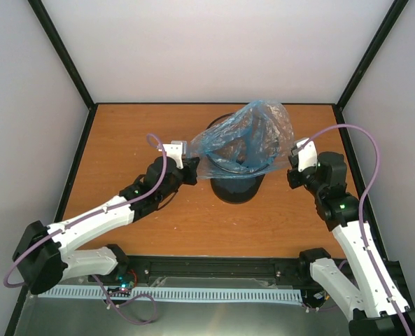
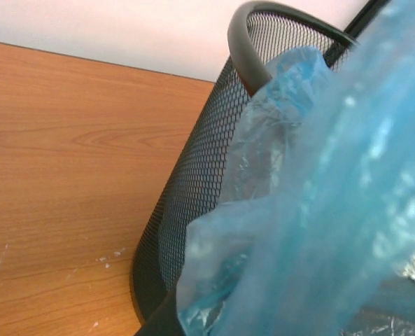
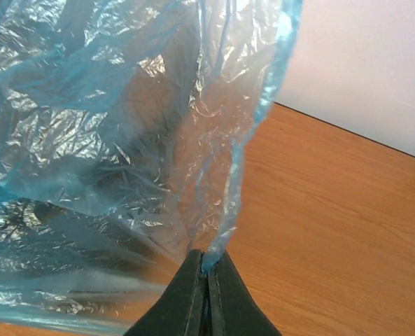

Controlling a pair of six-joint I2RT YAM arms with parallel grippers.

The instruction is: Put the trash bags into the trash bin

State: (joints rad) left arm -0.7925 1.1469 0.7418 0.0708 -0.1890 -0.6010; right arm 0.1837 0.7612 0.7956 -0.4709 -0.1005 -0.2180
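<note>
A thin, wrinkly light-blue trash bag (image 1: 248, 136) is hanging stretched between two robot arms above a black wire-mesh trash bin (image 1: 238, 187). The bin is standing upright near the middle of the wooden surface (image 1: 123, 133), slightly toward its far edge. The film is draping over the bin's rim and hiding most of its opening, so it is hard to make out whether any of the bag is lying inside. On the side of the bin facing the surface's right edge, the right end effector (image 3: 207, 278) is pinching the bag's edge between fully closed fingers. The left end effector (image 1: 191, 172) is gripping the bag's opposite corner, toward the left edge. In its wrist view the film is covering its fingers almost entirely, bunching out from them beside the bin's mesh wall.
</note>
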